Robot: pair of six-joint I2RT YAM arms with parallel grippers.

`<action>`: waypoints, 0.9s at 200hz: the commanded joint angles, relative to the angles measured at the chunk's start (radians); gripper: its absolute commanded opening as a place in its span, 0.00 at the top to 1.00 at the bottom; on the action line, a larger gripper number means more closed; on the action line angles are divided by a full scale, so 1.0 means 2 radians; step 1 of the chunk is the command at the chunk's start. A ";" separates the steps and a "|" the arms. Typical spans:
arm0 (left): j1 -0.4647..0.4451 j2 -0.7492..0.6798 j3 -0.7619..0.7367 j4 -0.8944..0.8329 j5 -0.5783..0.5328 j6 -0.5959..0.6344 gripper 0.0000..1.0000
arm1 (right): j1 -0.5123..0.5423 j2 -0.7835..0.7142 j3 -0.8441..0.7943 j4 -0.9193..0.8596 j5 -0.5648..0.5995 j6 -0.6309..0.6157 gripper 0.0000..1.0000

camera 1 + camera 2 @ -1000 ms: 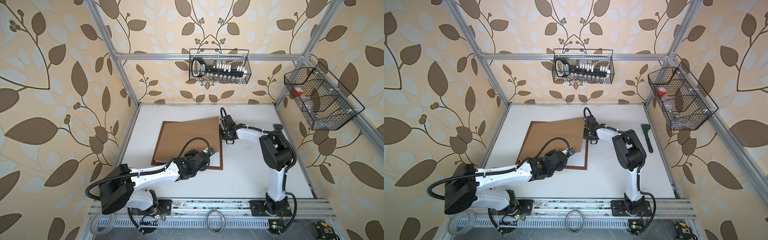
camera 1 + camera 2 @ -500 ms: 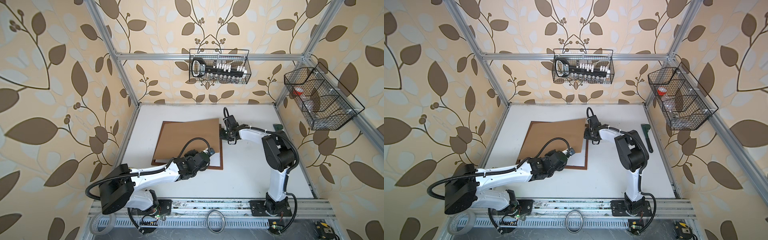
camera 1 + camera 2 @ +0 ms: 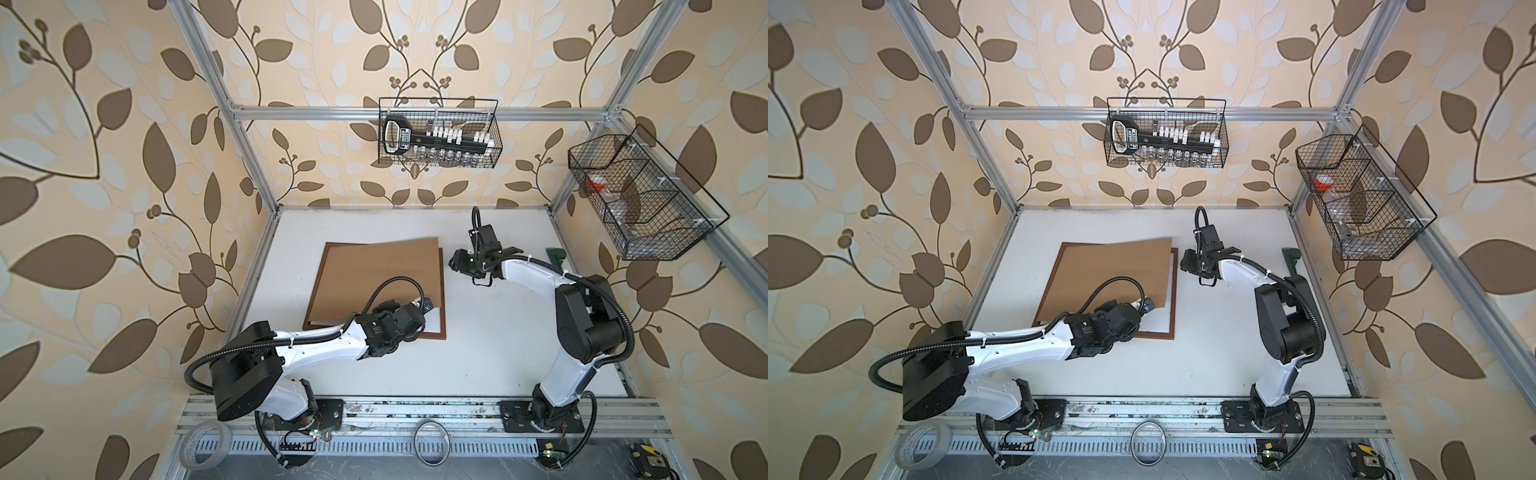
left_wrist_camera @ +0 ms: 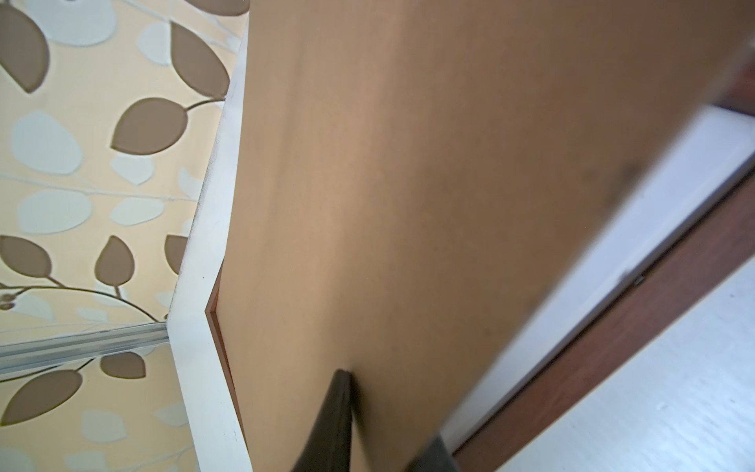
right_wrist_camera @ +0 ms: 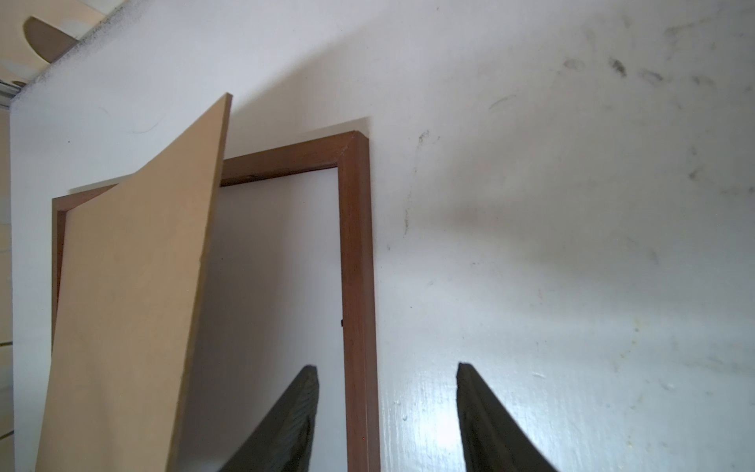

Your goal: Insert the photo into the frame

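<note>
The frame point(image 3: 443, 303) point(image 3: 1174, 299) lies flat on the white table, its reddish-brown border showing in the right wrist view too point(image 5: 357, 265). A plain brown backing board point(image 3: 374, 278) point(image 5: 130, 306) rests askew over it, with its right side raised. My left gripper point(image 3: 409, 313) point(image 4: 388, 412) is shut on the board's near edge. My right gripper point(image 3: 455, 264) point(image 5: 386, 367) hangs open just right of the frame's right border, holding nothing. A white sheet point(image 5: 278, 265) fills the frame under the board. The photo is hidden.
A wire basket point(image 3: 438, 133) with a tool set hangs on the back wall. Another basket point(image 3: 640, 199) hangs on the right wall. A dark green tool point(image 3: 555, 253) lies at the table's right edge. A tape roll point(image 3: 205, 446) and a ring point(image 3: 432, 440) sit on the front rail.
My right gripper has opened, let go of the board's right edge and drawn back to the right of the frame. The left arm and the board have hardly moved.
</note>
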 commanded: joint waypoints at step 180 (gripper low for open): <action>0.289 -0.076 0.082 -0.130 0.180 -0.262 0.01 | 0.024 -0.030 -0.033 -0.029 -0.035 -0.011 0.44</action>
